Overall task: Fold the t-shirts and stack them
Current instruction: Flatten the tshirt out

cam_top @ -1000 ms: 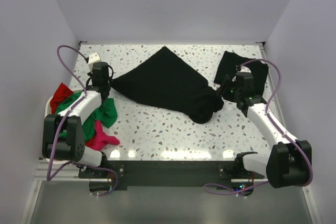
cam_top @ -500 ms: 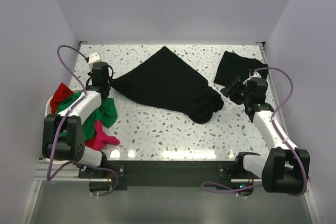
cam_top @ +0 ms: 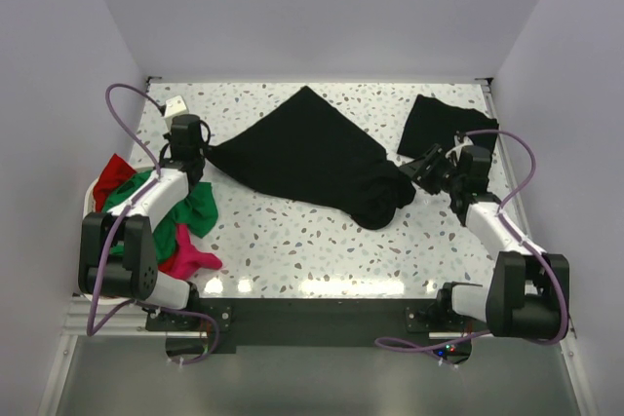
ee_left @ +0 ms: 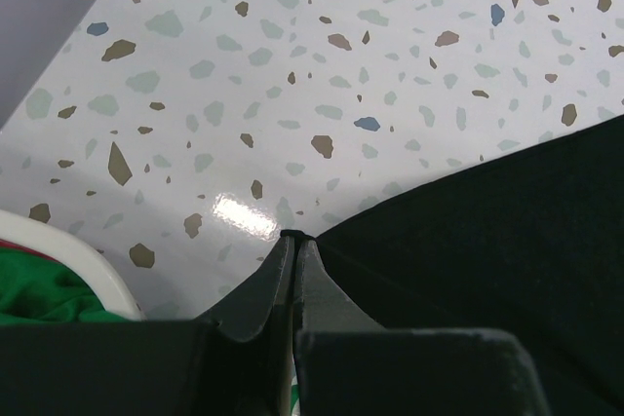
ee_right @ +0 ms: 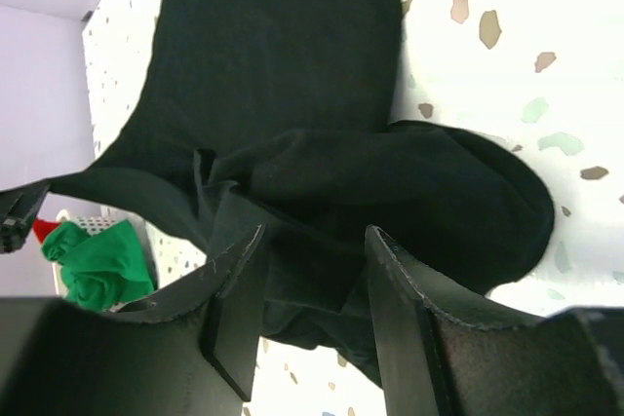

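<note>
Black t-shirt (cam_top: 302, 158) lies mid-frame on the surface (cam_top: 292, 241); left gripper (ee_left: 292, 239) has jaws clenched on its corner; right gripper (ee_right: 314, 241), jaws released, hovers over the bunched end: pinch one layer, pull taut.

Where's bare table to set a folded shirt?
Widest: near strip of speckled table between the spread black t-shirt and the black base plate. Smaller: far gap between it and the folded black t-shirt. Crowded: left, white plastic basket of coloured shirts.
</note>
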`<action>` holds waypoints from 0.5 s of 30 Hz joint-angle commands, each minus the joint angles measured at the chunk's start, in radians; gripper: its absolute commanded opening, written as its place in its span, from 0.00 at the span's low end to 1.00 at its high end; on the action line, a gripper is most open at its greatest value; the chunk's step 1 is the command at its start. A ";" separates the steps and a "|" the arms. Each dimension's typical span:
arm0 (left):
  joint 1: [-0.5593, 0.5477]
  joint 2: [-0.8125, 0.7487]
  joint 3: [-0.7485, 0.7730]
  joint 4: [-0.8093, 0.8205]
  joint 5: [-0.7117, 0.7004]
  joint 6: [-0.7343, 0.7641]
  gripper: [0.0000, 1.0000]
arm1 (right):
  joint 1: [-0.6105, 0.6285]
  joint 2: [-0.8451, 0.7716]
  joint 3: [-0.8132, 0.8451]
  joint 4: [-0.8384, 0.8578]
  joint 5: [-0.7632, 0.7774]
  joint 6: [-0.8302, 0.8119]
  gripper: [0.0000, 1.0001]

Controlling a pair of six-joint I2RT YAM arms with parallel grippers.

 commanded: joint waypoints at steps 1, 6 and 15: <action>0.009 -0.008 -0.001 0.055 -0.012 -0.011 0.00 | -0.006 0.004 -0.002 0.080 -0.051 0.028 0.47; 0.009 -0.010 -0.003 0.055 -0.012 -0.012 0.00 | -0.004 0.010 -0.008 0.096 -0.065 0.032 0.38; 0.009 -0.007 -0.001 0.055 -0.007 -0.011 0.00 | -0.004 0.010 0.012 0.079 -0.004 -0.004 0.18</action>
